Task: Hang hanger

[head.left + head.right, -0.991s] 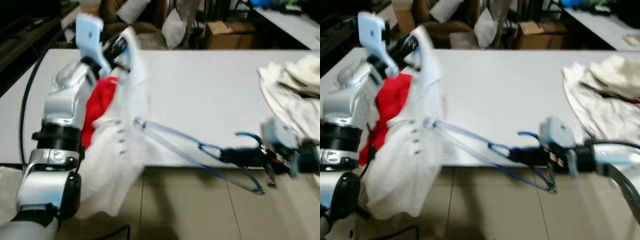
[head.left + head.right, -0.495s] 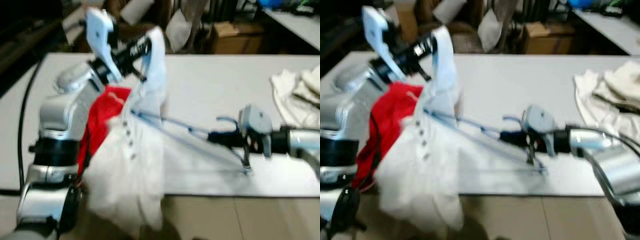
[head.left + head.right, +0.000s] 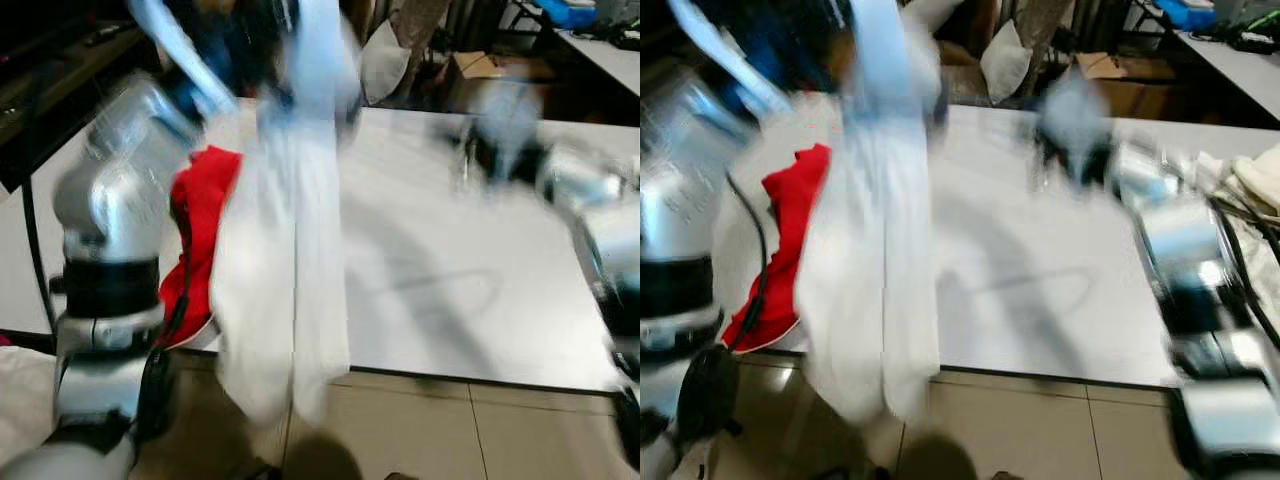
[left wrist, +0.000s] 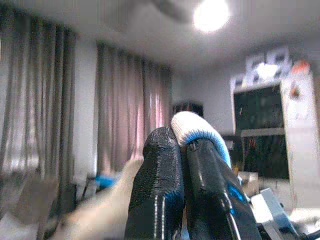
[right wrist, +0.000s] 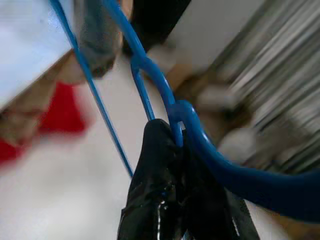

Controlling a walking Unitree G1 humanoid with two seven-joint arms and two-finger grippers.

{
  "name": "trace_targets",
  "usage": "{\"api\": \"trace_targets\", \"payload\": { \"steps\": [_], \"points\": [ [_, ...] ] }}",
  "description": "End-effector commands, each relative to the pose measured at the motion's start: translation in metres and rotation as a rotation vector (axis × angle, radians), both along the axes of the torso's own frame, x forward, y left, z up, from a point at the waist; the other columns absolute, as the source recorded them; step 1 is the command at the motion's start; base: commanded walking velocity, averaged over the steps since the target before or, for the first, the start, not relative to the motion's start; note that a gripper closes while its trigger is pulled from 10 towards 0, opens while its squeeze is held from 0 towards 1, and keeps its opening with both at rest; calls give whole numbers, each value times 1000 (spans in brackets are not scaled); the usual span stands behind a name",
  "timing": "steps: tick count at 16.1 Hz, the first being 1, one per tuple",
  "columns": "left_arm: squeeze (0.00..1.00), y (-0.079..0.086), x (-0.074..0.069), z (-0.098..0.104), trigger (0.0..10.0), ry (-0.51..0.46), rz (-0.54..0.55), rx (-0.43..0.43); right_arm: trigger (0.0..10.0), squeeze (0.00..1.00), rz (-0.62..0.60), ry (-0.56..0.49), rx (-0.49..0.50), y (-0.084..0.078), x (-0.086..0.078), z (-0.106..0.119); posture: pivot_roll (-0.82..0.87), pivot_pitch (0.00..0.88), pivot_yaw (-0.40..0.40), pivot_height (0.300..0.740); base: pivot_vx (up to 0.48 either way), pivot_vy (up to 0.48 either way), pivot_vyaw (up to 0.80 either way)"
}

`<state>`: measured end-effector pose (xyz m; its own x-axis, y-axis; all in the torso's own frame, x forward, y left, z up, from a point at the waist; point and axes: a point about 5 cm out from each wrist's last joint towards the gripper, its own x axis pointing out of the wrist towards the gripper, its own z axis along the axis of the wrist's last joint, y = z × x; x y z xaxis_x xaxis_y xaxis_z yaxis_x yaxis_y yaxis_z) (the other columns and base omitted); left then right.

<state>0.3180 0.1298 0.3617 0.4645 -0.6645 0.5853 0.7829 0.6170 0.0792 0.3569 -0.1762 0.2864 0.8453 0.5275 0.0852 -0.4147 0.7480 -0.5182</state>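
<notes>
Hanger (image 5: pixel 165 95), blue wire, clamped at the neck below its hook between the closed black fingers (image 5: pixel 155 185) of the right gripper (image 5: pixel 177 150), raised above the white table (image 3: pixel 450 270). White shirt (image 3: pixel 285 250), long and limp, pinched at its top edge in the closed left gripper (image 4: pixel 182 145) held high over the table's left end, hanging down past the table edge toward the tiled floor (image 3: pixel 440 430). Red cloth (image 3: pixel 200 240) lying at the table's left edge beside the shirt; head views heavily blurred.

left gripper (image 4: pixel 182 150) raised high, fingers pressed together; right gripper (image 5: pixel 175 145) lifted, fingers clamped
</notes>
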Motion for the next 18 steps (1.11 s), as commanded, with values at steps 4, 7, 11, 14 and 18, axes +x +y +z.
{"api": "trace_targets", "payload": {
  "steps": [4,7,11,14,18],
  "points": [
    [0,17,-3,12,10000,-39,68,-131,10000,0,57,-208,155,-1,-5,25,-39,21,10,740,0,0,0],
    [0,18,3,-2,10000,4,108,-108,10000,0,43,-198,103,4,-5,-2,-47,23,21,740,0,0,0],
    [0,18,33,-84,10000,236,414,297,10000,0,90,-13,-83,4,-17,-65,-52,29,30,740,0,0,0],
    [0,21,42,-120,10000,356,511,362,10000,0,253,217,-226,5,-44,-112,-53,33,34,740,0,0,0],
    [0,31,52,-168,10000,475,613,519,10000,0,477,474,-336,1,-90,-141,-61,36,44,740,0,0,0]
  ]
}}
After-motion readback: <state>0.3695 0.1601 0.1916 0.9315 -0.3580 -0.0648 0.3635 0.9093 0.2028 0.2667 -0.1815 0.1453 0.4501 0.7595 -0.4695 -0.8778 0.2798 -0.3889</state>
